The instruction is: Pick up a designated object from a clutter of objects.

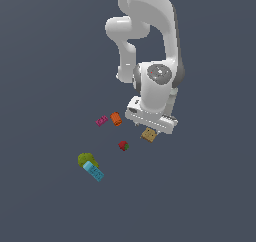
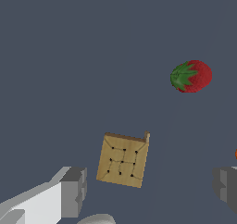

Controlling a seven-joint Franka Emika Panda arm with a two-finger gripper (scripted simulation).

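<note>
The designated object, a flat tan square block with dark dots (image 2: 122, 160), lies on the grey floor between my two grey fingertips (image 2: 73, 190), which stand wide apart on either side without touching it. My gripper (image 2: 150, 188) is open. In the exterior view the tan block (image 1: 148, 134) peeks out just below the white hand (image 1: 150, 117), whose fingers are hidden there. The clutter of objects lies around: a red strawberry-like piece (image 1: 123, 145) (image 2: 191, 76), an orange block (image 1: 115, 118), a magenta brick (image 1: 102, 120), a green lump (image 1: 86, 159) and a light-blue bar (image 1: 94, 171).
The white arm (image 1: 150, 41) rises from the hand toward the top of the exterior view. A sliver of orange (image 2: 235, 153) shows at the wrist view's edge, and a rounded pale shape (image 2: 95, 218) sits by one fingertip.
</note>
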